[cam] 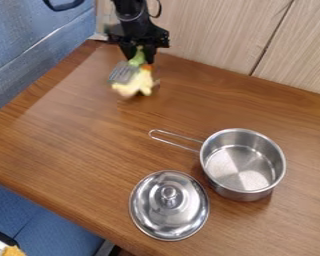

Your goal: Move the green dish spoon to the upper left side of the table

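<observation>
My gripper (140, 56) hangs over the upper left part of the wooden table (76, 125), near the wall. It is shut on the green dish spoon (135, 59), whose green part lies between the fingertips. A grey slotted head (123, 73) slants down to the left below it. Part of the green piece is hidden by the fingers. I cannot tell whether the spoon touches the table.
A pale yellow object with an orange bit (134, 86) is right beside the grey head, under the gripper. A steel pot (243, 167) stands at the right, its wire handle pointing left. Its round lid (152, 210) lies near the front edge.
</observation>
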Action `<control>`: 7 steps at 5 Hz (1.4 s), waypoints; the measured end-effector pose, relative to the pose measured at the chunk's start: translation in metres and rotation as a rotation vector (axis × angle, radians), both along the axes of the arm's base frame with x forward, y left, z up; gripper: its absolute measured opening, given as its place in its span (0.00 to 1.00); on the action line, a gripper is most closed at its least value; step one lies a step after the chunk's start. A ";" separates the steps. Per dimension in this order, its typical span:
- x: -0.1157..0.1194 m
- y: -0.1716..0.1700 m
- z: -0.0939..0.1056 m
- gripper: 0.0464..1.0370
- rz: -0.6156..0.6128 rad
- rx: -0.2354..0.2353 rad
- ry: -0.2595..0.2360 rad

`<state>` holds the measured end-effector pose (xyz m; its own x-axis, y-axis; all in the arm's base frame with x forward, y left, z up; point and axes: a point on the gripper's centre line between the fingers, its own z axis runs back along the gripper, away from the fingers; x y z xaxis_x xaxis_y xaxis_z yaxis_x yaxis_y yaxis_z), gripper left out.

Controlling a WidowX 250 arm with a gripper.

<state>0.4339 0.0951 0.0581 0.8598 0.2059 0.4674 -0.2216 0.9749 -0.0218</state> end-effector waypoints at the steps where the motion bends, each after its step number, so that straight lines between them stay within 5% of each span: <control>1: 0.011 0.002 0.007 0.40 -0.004 0.003 -0.013; 2: 0.014 0.002 0.006 0.40 -0.010 0.004 -0.014; 5: -0.018 0.029 -0.022 0.40 0.026 0.000 0.104; 7: -0.014 0.043 -0.030 0.45 -0.006 -0.035 0.137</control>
